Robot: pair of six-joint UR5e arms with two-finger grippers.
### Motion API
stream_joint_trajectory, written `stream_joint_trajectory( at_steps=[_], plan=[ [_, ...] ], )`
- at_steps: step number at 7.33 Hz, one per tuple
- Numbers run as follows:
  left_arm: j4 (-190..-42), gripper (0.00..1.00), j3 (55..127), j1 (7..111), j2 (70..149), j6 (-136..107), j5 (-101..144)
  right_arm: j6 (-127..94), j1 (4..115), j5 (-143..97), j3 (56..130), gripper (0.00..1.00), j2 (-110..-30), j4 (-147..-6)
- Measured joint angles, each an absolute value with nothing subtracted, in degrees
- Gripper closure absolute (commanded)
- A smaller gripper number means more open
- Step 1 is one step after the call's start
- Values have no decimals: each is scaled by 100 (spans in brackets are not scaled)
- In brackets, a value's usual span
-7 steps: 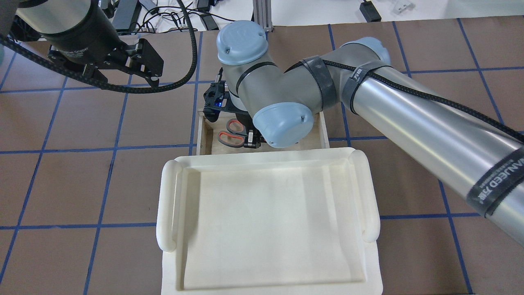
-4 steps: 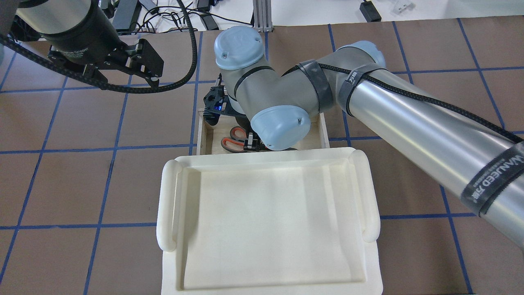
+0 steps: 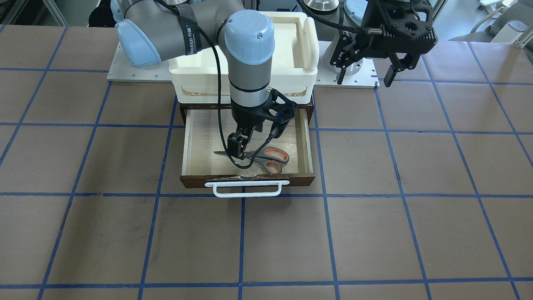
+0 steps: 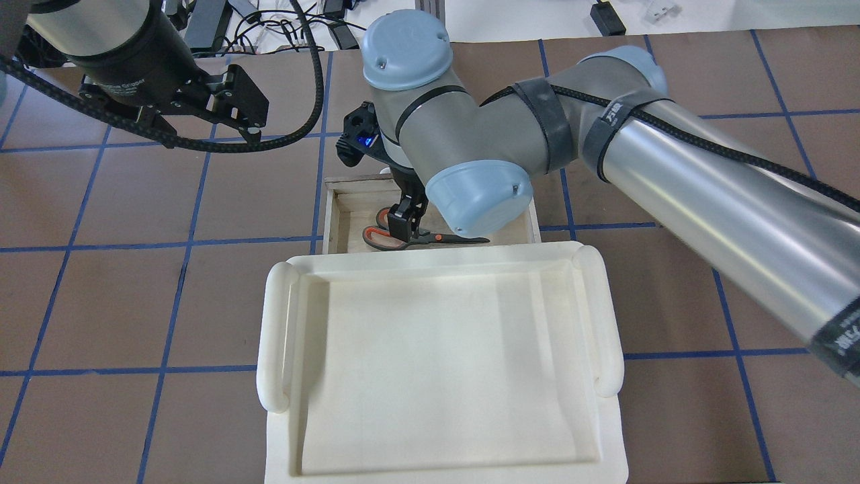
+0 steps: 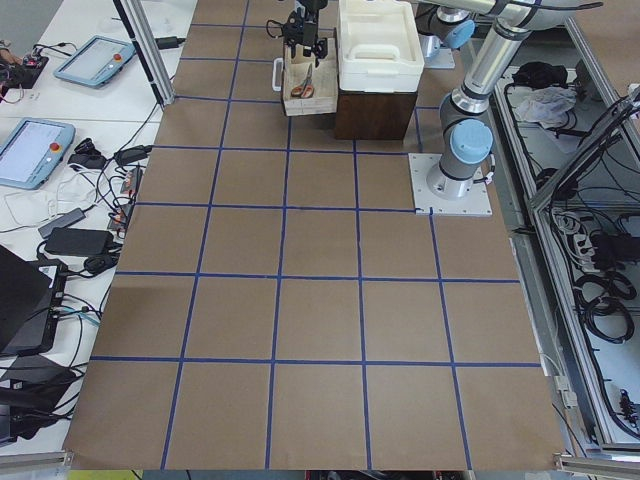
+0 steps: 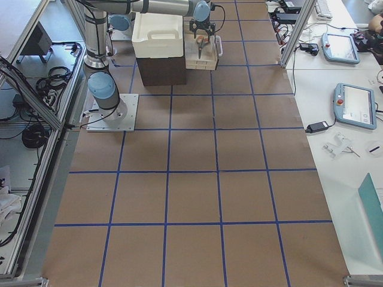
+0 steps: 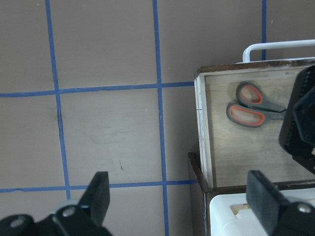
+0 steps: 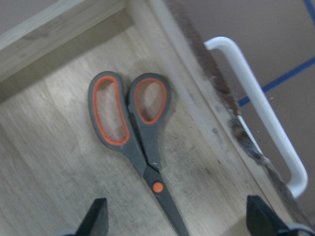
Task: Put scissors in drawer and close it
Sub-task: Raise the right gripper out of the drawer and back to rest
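The scissors (image 3: 266, 159), grey-handled with orange-red inner loops, lie flat and closed on the pale floor of the open drawer (image 3: 310, 141). They also show in the overhead view (image 4: 386, 236), left wrist view (image 7: 251, 105) and right wrist view (image 8: 130, 118). My right gripper (image 3: 254, 143) hangs just above their blades, open and empty; its fingers stand wide apart in the right wrist view (image 8: 179, 221). The drawer's white bar handle (image 8: 261, 113) is on its front. My left gripper (image 3: 365, 77) is open and empty, held above the table beside the drawer (image 7: 201, 132).
A white plastic tray (image 4: 282, 336) sits on top of the dark cabinet, over the drawer's back. The right arm's elbow and wrist (image 4: 470, 181) hang over the drawer (image 4: 329, 215). Brown table with blue grid lines lies all around.
The right wrist has lifted and shifted away from the tray; the scissors stay on the drawer floor and their blades now show. The left arm has not moved.
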State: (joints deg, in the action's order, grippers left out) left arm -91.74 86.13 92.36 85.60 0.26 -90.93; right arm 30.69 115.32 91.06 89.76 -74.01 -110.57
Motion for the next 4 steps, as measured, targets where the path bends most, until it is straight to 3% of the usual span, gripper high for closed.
stream_joint_trajectory(
  at_steps=[4],
  plan=[
    [-8934,0,8601,9233,8860,20,-9122,454,10621,9105,9008,0,-8394,-10403]
  ],
)
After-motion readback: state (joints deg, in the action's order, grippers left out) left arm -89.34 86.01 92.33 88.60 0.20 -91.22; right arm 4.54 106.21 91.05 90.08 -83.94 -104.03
